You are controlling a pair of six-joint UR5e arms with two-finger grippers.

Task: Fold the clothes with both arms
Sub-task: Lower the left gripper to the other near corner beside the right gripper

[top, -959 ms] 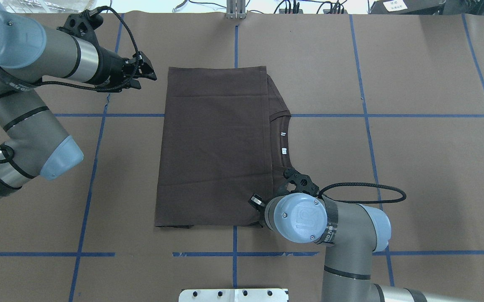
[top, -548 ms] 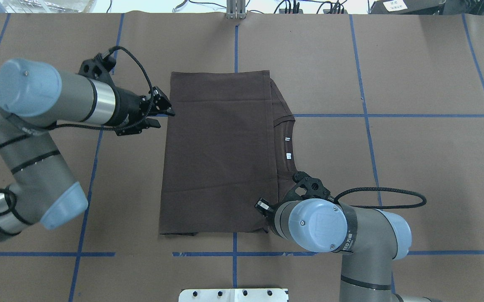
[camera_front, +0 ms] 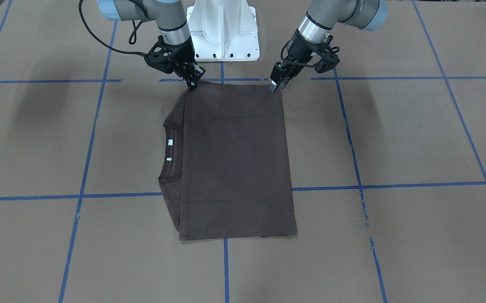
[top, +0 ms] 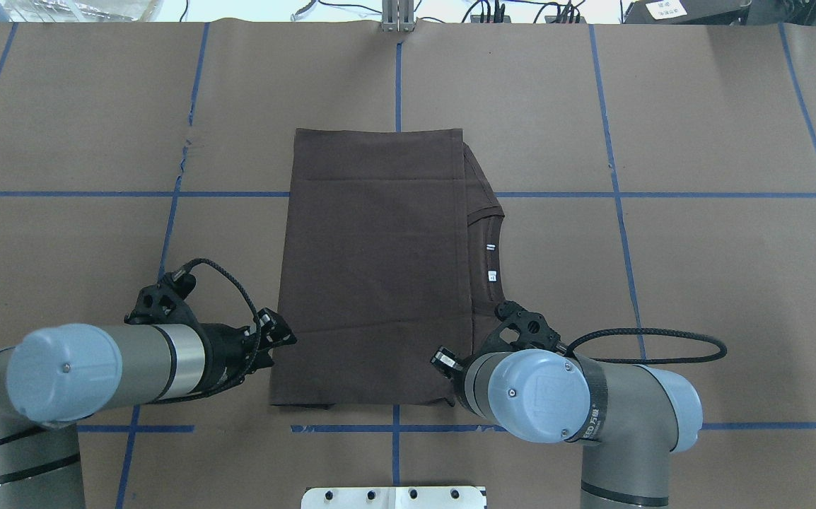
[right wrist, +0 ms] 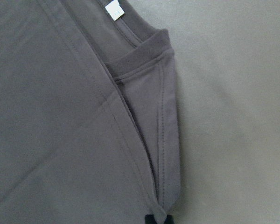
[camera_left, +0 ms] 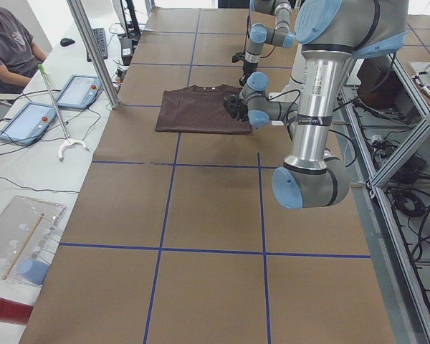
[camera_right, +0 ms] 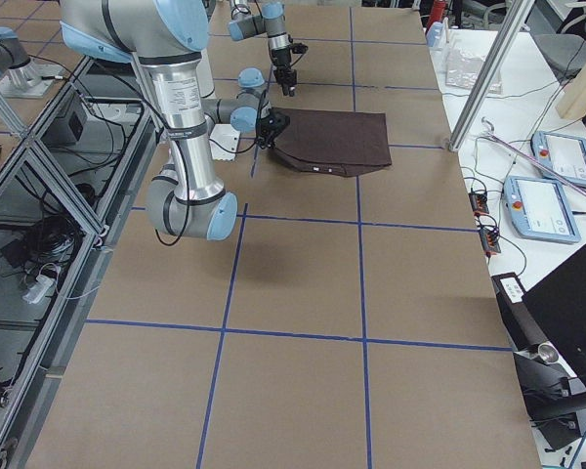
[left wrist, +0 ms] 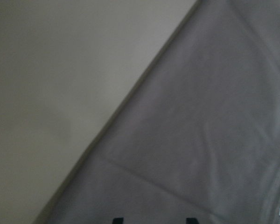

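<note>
Right arm (top: 631,403) strap (top: 590,401): perhaps "EED"; rest unreadable.

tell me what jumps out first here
A dark brown shirt lies folded flat in the middle of the table, collar to the robot's right. Both hands sit at its edge nearest the robot: the right hand pinching the collar-side corner, the left hand open at the other.

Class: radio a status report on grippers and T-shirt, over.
Left gripper open at near corner of T-shirt. Right gripper shut on the opposite near corner. Shirt folded, flat. Nothing in the way.
</note>
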